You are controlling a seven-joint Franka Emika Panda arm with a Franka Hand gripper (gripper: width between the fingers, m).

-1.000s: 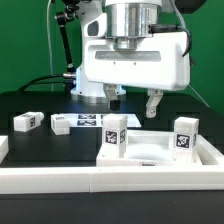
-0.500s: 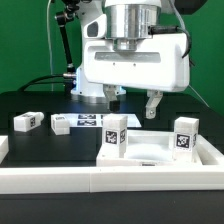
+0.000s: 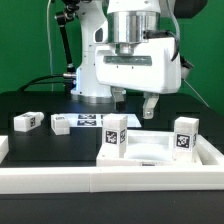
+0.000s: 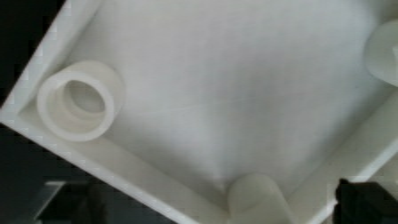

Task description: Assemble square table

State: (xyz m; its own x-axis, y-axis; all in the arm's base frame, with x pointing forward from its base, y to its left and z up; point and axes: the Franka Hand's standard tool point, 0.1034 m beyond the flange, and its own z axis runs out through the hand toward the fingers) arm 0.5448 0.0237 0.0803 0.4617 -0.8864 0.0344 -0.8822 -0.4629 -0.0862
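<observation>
Black tabletop [image 3: 40, 145]: your fingers [image 3: 150, 104] hang spread, empty, over the tray [image 3: 150, 152]; rise clear of both upright legs [image 3: 115, 133] before fetching a loose leg [image 3: 26, 121].

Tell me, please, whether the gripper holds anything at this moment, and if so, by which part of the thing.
Nothing is held. The gripper is open and hangs above the tabletop, with nothing between its fingers.

Tabletop [image 4: 231, 100] — smooth white plastic, faint sheen; leg blocks [image 3: 27, 121] the same plastic; table [image 3: 60, 146] beneath — matt black.
</observation>
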